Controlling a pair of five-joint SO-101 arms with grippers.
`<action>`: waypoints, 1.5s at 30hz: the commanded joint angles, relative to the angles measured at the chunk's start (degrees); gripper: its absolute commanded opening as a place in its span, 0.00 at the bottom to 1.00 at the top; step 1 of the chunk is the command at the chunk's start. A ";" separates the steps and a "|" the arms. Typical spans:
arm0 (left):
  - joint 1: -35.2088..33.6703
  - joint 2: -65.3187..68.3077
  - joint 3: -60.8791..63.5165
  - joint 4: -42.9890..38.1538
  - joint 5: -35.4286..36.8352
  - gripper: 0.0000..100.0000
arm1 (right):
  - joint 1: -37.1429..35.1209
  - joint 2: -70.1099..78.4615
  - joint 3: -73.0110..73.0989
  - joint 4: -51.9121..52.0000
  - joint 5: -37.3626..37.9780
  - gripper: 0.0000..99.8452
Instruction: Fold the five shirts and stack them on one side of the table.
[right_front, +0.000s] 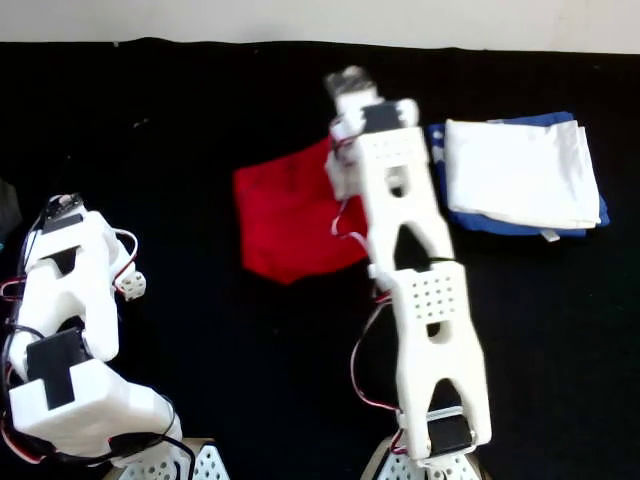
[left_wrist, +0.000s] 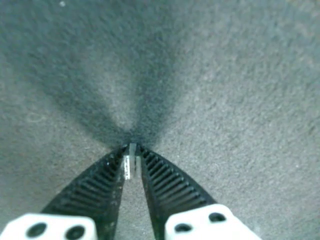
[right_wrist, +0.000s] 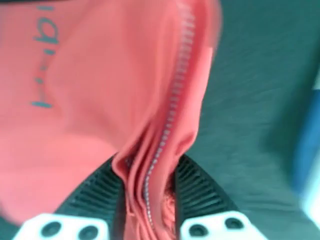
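A red shirt (right_front: 285, 222) lies folded near the middle of the black table, its right edge lifted. My right gripper (right_wrist: 149, 185) is shut on that bunched red shirt (right_wrist: 100, 100) edge, the cloth pinched between its black fingers (right_wrist: 192, 187); in the high view the right gripper (right_front: 345, 135) is at the shirt's right side. A folded white shirt (right_front: 522, 170) lies on a folded blue shirt (right_front: 505, 222) at the right back. My left gripper (left_wrist: 132, 152) is shut on nothing, tips against the table cloth; the left arm (right_front: 65, 290) stays at the left front.
The black cloth-covered table (right_front: 200, 330) has open room in the front middle and at the back left. A pale wall strip runs along the far edge. Red and white wires hang off both arms.
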 joint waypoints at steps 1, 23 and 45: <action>0.40 -0.04 0.13 -2.20 0.53 0.01 | 4.97 -9.63 -4.09 1.27 1.49 0.01; 0.40 -0.04 0.22 -2.37 0.53 0.01 | 19.91 -26.68 -4.09 1.10 10.73 0.01; 0.31 -0.13 0.22 -2.37 0.70 0.01 | 33.89 -11.21 5.05 -12.70 29.71 0.01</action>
